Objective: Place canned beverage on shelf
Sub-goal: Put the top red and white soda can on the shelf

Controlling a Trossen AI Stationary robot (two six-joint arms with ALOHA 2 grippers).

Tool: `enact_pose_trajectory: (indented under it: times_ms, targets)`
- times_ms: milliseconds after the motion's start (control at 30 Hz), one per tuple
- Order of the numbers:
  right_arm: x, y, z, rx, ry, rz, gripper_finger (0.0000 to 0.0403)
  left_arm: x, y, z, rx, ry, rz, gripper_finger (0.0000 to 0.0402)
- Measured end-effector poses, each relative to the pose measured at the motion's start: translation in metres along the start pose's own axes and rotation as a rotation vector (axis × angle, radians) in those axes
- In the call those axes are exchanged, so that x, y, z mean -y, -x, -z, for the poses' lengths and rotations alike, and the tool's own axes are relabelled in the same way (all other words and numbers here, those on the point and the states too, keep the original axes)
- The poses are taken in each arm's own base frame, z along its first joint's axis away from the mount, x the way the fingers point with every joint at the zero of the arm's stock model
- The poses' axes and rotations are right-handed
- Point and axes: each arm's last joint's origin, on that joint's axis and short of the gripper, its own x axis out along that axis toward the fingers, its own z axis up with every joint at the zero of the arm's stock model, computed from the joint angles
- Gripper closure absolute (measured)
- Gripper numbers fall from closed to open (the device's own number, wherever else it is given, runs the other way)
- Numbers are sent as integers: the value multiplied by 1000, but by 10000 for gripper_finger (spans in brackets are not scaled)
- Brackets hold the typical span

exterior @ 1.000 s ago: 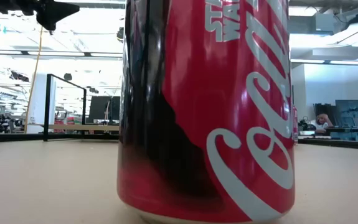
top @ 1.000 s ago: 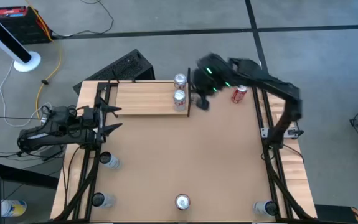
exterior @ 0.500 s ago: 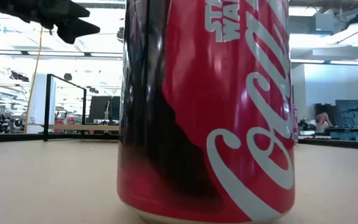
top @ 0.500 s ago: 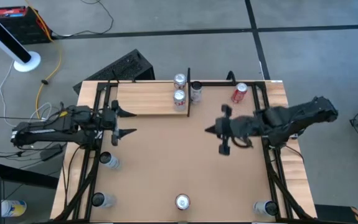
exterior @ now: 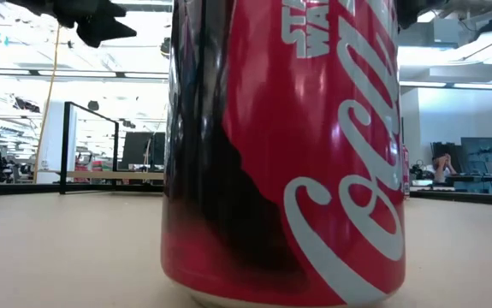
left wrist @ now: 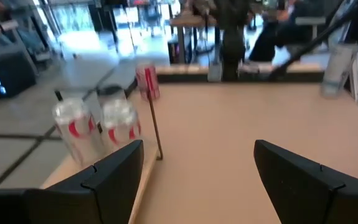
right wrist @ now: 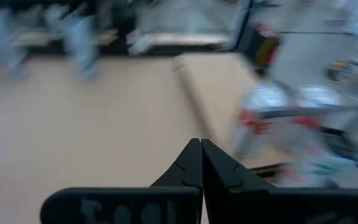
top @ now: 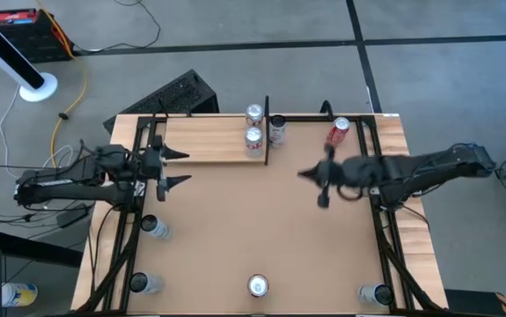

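The pale wood shelf (top: pixel 204 139) lies at the table's far left, its thin black upright (top: pixel 267 132) at its right end. Two silver cans (top: pixel 253 114) (top: pixel 253 138) stand on the shelf against the upright. Another silver can (top: pixel 276 129) stands just outside the upright. A red can (top: pixel 339 130) stands at the far right. My left gripper (top: pixel 179 168) hovers open near the shelf's left end, its fingers wide apart in the left wrist view (left wrist: pixel 197 171). My right gripper (top: pixel 305 174) is shut over the table's middle right, touching nothing.
Several cans stand along the near edge (top: pixel 154 227) (top: pixel 138 283) (top: pixel 376 293). A red Coca-Cola can (exterior: pixel 284 154) fills the low view, right in front of that camera (top: pixel 258 284). Black frame rails (top: pixel 385 229) run along both table sides. The table's middle (top: pixel 244 211) is bare.
My right gripper has drawn back from the shelf's upright toward the table's near and right side, staying shut; the silver can outside the upright now shows where it was. My left gripper has crept a little toward the table's middle, still open.
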Motion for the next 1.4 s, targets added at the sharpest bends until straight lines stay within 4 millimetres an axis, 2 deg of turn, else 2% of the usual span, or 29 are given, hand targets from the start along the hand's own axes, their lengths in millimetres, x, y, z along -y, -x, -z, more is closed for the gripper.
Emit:
enact_pose_trajectory:
  times_ms: [200, 433, 533, 733, 900, 1033, 1233, 1400]
  targets:
    - [44, 26, -9, 118, -187, 183, 378, 0, 0, 10, -100, -35, 3, 113]
    - [86, 26, -2, 99, -326, 417, 343, 1, -1, 12, -97, -102, 10, 113]
    - [105, 20, 9, -2, -380, 451, 313, 1, -2, 15, -89, -130, 14, 113]
    - [142, 15, 8, -125, -486, 474, 217, 2, -3, 19, -96, -114, 24, 113]
    - [162, 9, 12, -300, -494, 580, 138, 2, -3, 19, -92, -114, 40, 113]
    - [177, 3, 21, -429, -540, 692, 103, 2, -3, 18, -90, -113, 39, 113]
    - [192, -14, 44, -581, -611, 799, 96, 2, -3, 18, -88, -113, 39, 113]
    - [199, -22, 54, -631, -628, 828, 96, 2, -3, 18, -89, -113, 39, 113]
